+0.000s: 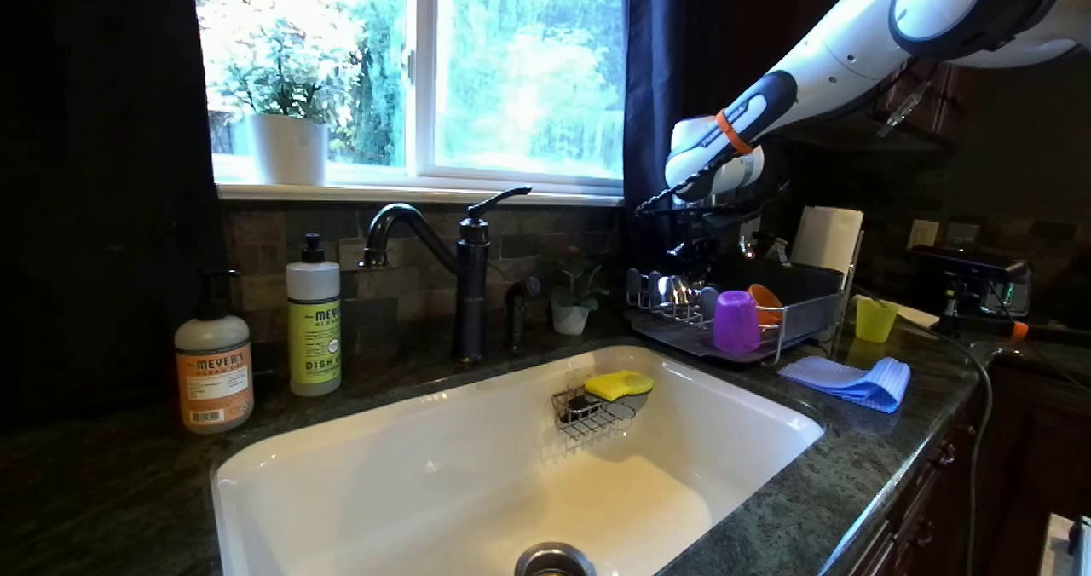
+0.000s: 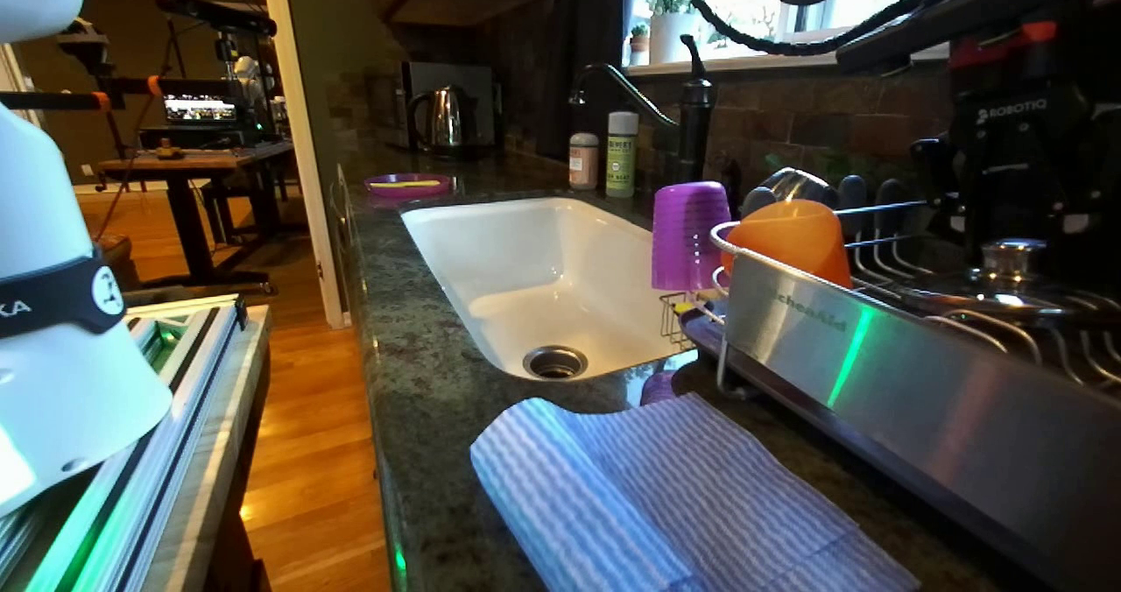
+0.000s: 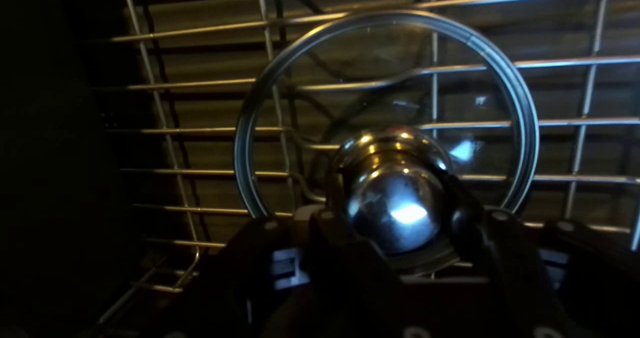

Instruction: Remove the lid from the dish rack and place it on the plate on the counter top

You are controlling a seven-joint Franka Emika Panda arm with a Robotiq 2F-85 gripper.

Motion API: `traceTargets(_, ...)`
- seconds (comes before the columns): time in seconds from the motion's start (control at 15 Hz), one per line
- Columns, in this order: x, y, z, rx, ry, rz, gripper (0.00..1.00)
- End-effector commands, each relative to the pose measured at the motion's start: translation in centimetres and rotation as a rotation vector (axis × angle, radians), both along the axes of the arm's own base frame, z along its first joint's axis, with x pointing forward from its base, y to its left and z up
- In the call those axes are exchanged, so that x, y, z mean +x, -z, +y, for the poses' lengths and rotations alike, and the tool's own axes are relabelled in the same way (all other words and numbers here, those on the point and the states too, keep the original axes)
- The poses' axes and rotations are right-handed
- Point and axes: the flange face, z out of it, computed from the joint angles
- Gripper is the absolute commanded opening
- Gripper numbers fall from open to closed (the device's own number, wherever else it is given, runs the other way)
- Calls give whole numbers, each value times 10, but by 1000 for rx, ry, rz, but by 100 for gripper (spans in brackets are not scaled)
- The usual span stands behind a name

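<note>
Clear lid (image 3: pixel 382 108), metal rim (image 3: pixel 527 123), glossy round knob (image 3: pixel 397 208) — jaws flank it, can't tell if gripping.

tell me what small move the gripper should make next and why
Probably make sure the gripper is closed on the metal knob of the glass pot lid, then lift gently. In the wrist view its fingers flank the knob, though I cannot tell whether both touch it, and the lid sits in the dish rack.
</note>
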Motion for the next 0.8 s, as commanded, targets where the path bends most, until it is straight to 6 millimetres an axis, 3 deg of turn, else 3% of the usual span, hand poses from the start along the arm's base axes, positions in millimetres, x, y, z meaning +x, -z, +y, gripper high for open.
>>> traceTargets(0.0,-7,-23,-2,26,11,-18,24)
traceTargets(0.27,-30,-76,-16,114,10,11,24)
traceTargets(0.73,-77,-135,-34,413,-210,197,24)
